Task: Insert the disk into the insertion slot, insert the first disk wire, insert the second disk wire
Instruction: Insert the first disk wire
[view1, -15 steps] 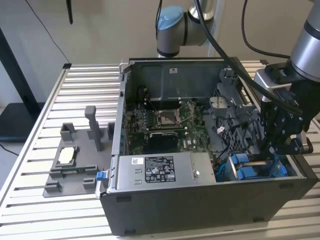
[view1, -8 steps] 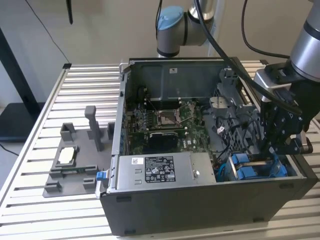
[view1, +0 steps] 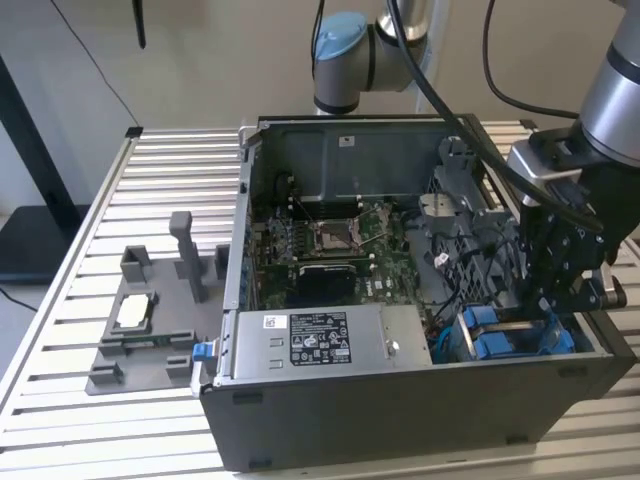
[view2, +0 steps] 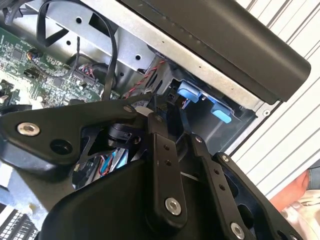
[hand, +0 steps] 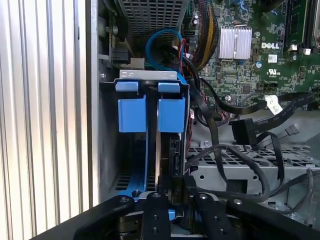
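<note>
One step, disk insertion, is judged in hand: the disk (view1: 495, 332) is held in the insertion slot (hand: 109, 150), at 4 o'clock of the computer case (view1: 400, 420) in the exterior view, by the closed jaws of the gripper (hand: 176, 186). Square, full seating is called for.

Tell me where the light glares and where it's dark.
First wrist view: the ribbed table glares white, while the insertion slot around the disk sits in shadow. Second wrist view: the hand is a dark mass against the glaring table. Exterior view: even light, the case shaded inside.
</note>
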